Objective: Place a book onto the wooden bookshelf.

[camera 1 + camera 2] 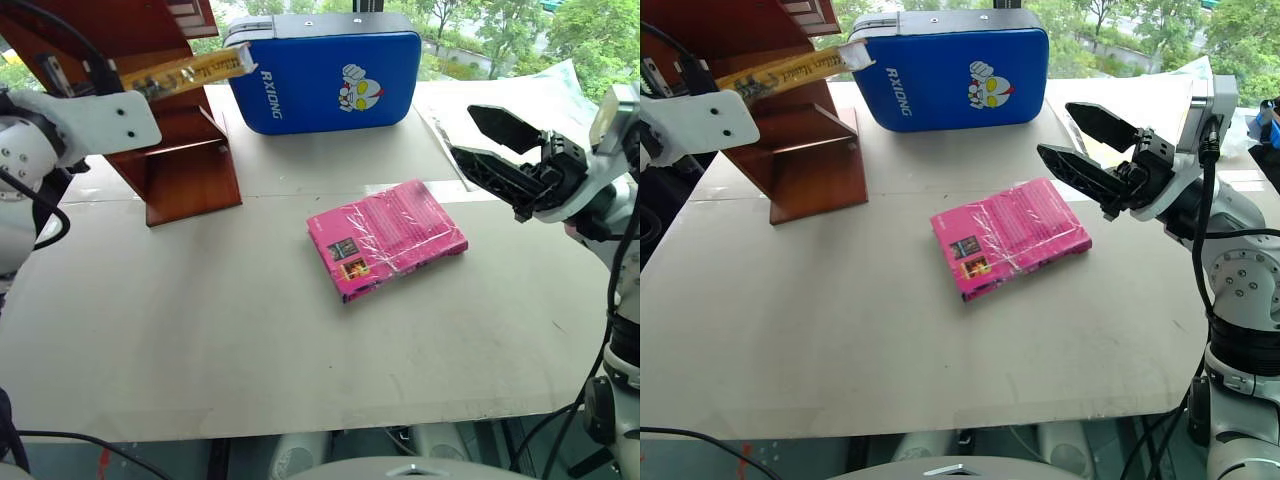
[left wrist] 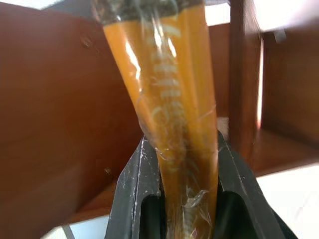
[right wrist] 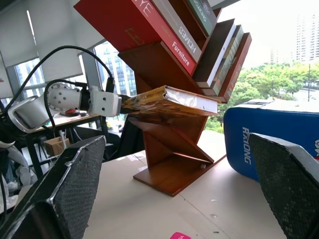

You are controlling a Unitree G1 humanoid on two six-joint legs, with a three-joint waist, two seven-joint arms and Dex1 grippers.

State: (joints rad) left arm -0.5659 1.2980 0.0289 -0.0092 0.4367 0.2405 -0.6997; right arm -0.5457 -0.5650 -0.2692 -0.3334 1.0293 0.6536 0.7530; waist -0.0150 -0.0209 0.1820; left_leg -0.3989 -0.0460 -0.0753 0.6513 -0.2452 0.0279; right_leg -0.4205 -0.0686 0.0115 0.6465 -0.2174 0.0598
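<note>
Head views: reddish-brown polished wooden bookshelf (image 1: 185, 170) with slanted panels, at the table's far left. Yellow-orange paperback book in clear plastic wrap (image 1: 190, 72), held off the table beside the shelf's slanted panels, its free end reaching toward a blue padded case with cartoon figure (image 1: 330, 75). Left gripper (image 1: 125, 80) clamped on the book's near end. Bright pink plastic-wrapped book (image 1: 385, 238) lying flat at mid-table on the pale grey tabletop (image 1: 200, 340). Right gripper (image 1: 1080, 145) raised above the table to the right of the pink book, black fingers spread wide, holding nothing.

Left wrist view: two black fingers (image 2: 134, 194) pressed against either face of the yellow-orange book, the wooden panels close behind.

Right wrist view: wide-apart textured fingers (image 3: 75, 179) frame the bookshelf; the book sits level in the left gripper, just above an angled lower panel, whether touching it cannot be told. Other books (image 3: 169, 25) lean in the upper slots.
</note>
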